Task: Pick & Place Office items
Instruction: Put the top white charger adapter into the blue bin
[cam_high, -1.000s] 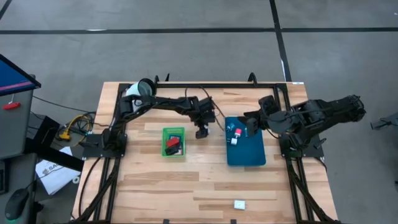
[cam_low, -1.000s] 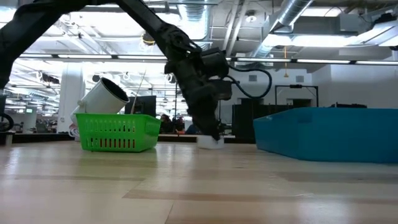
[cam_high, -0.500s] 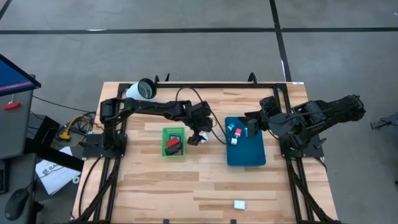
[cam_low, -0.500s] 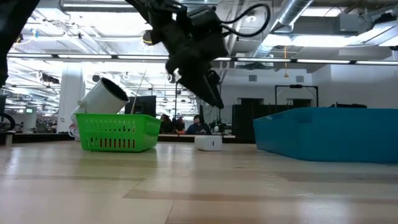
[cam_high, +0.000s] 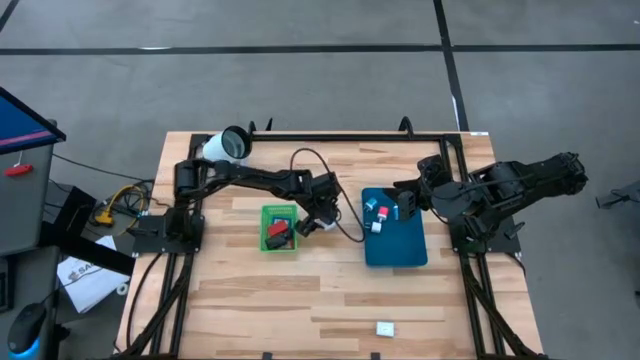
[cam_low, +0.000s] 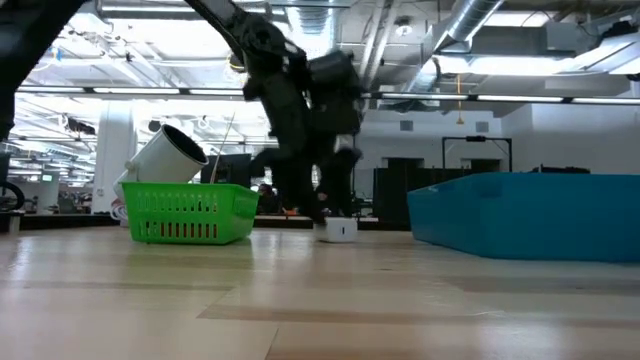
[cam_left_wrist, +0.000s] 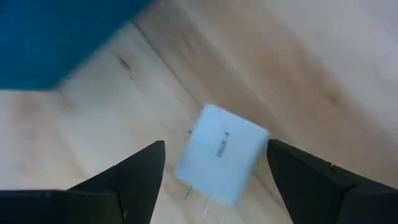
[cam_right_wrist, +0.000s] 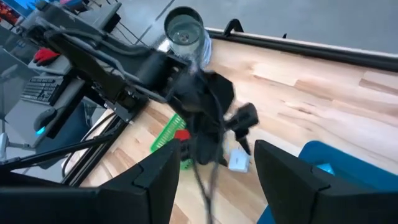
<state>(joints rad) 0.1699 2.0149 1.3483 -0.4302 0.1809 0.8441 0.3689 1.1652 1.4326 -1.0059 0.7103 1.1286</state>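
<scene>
My left jaws (cam_high: 303, 226) hang released just above the light wooden bench (cam_high: 300, 300), between the green slotted plastic tray (cam_high: 279, 229) and the dark blue rectangular tray (cam_high: 395, 240); a small white square block (cam_left_wrist: 221, 152) lies on the bench between the spread fingers (cam_left_wrist: 134, 177), untouched; the same block (cam_low: 338, 229) sits on the boards in the low view; red and black items (cam_high: 278, 234) lie in the green tray; red, white and blue pieces (cam_high: 377, 214) lie in the blue tray; another white block (cam_high: 385, 328) rests near the bench's front edge, well apart; my right jaws (cam_high: 404, 206) hover released over the blue tray's far end; a white cylinder with dark opening (cam_high: 226, 144) lies at the far left corner.
</scene>
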